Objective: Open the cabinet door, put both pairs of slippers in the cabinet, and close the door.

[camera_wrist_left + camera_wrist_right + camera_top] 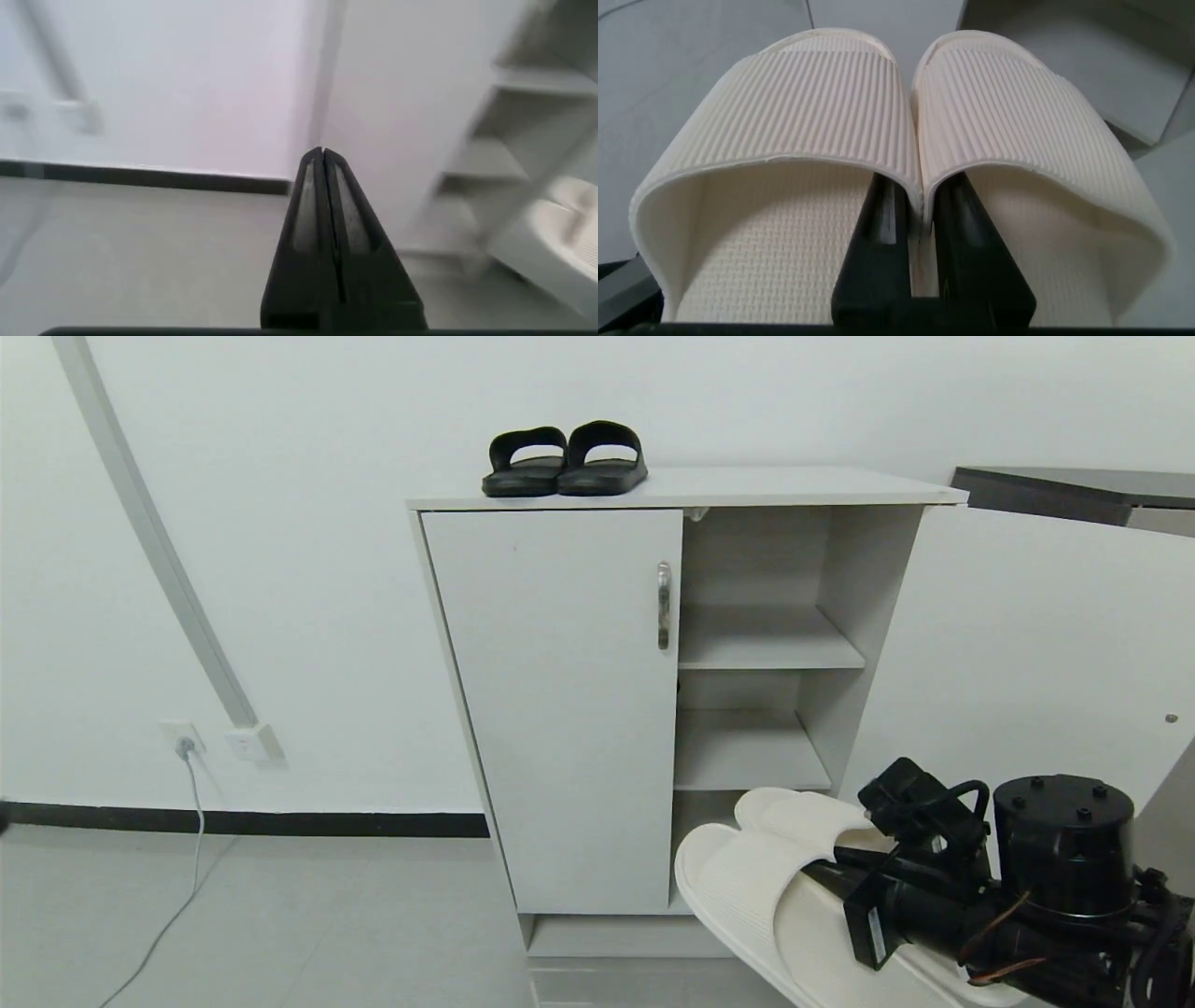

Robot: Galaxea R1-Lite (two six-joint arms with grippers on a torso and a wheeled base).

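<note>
The cabinet has its right half standing open at frame centre, with room to enter between its shelves. The shut left door blocks the other half; the swung-out right door walls off the frame's right.

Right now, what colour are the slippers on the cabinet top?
Black open-toed slide slippers, clearest in head view.

Nothing legible — the white label on the right gripper is too small to read.
</note>
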